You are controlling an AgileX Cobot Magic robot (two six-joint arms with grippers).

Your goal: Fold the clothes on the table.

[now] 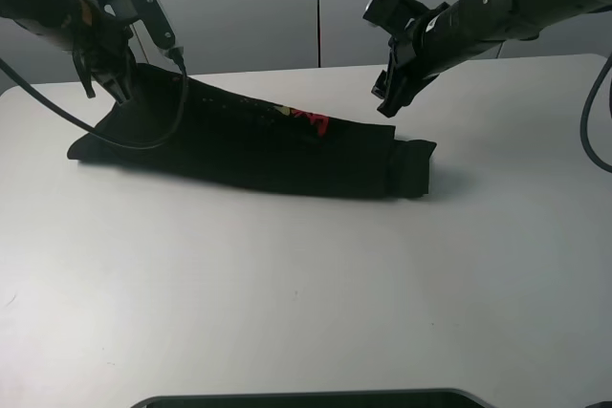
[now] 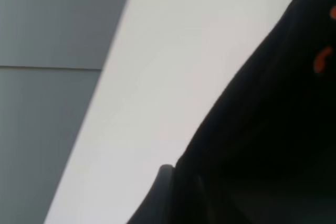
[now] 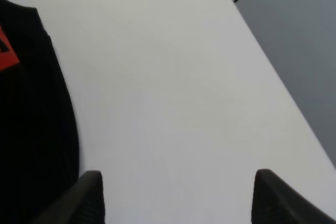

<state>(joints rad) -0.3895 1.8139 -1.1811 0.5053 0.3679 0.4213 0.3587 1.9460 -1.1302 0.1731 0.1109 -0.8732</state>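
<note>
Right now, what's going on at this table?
The left pincer is shut on one end of the black T-shirt, holding it raised. The right pincer hangs open above the other end, gripping nothing. The shirt lies as a long folded band across the white table.

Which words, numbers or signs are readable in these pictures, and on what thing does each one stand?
Red print on the folded black cotton T-shirt: creased, too blurred to read.
Small pale marks beside it: too small to read.
No other text shows.
</note>
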